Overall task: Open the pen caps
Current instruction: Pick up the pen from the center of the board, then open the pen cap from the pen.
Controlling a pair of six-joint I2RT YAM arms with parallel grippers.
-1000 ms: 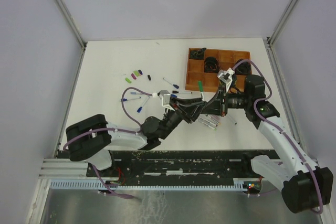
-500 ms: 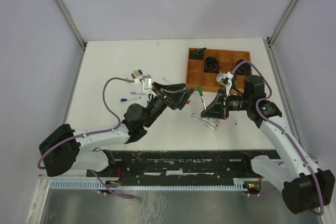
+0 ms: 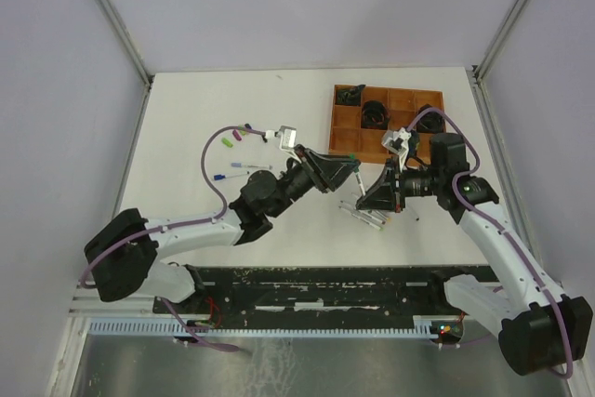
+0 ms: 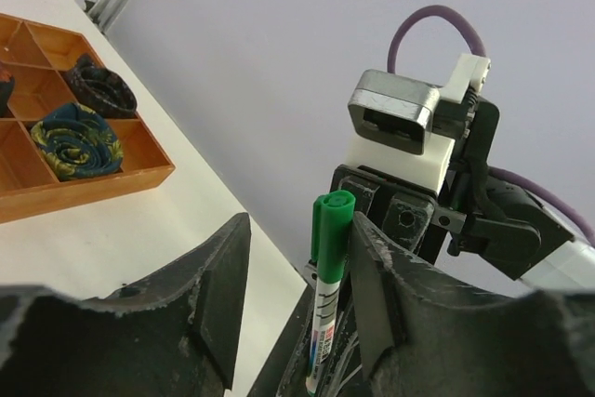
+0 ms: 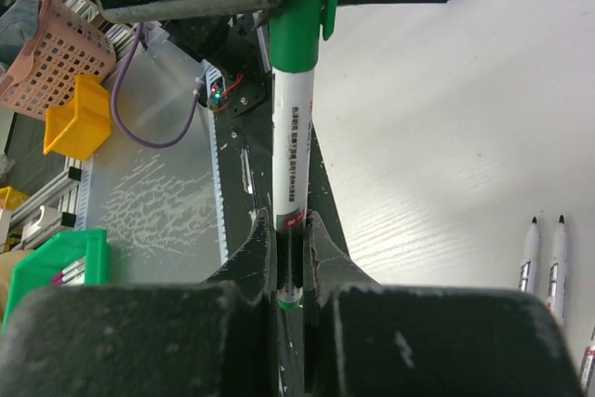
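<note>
— Just off the near edge of the tray (image 3: 332, 127) is that where the green cap (image 4: 330, 220) is found?
— Yes. It is seated on the top end of the green pen (image 5: 290, 155), which is raised off the table there.
— By what is the pen held?
— Its lower barrel is pinched by the right gripper (image 5: 291, 230), whose jaws are closed tight on it. The pen's very foot is hidden between the fingers.
— And the left gripper (image 4: 297, 258)?
— Its jaws are set apart on either side of the cap. One finger (image 4: 372, 258) seems to be touched by the cap, and a clear gap is left to the other. Whether any pressure is applied cannot be told.
— What can be made out from above?
— Cap and pen are seen there between the two grippers, brought nose to nose in front of the tray.
— What else is seen?
— Uncapped pens (image 3: 367, 216) are laid on the table just nearer than the tray. More pens (image 3: 244, 166) and loose caps (image 3: 232, 137) are scattered well to its left. Dark rolled things (image 4: 74, 141) are kept in its compartments, and they can be seen to be of cloth.
</note>
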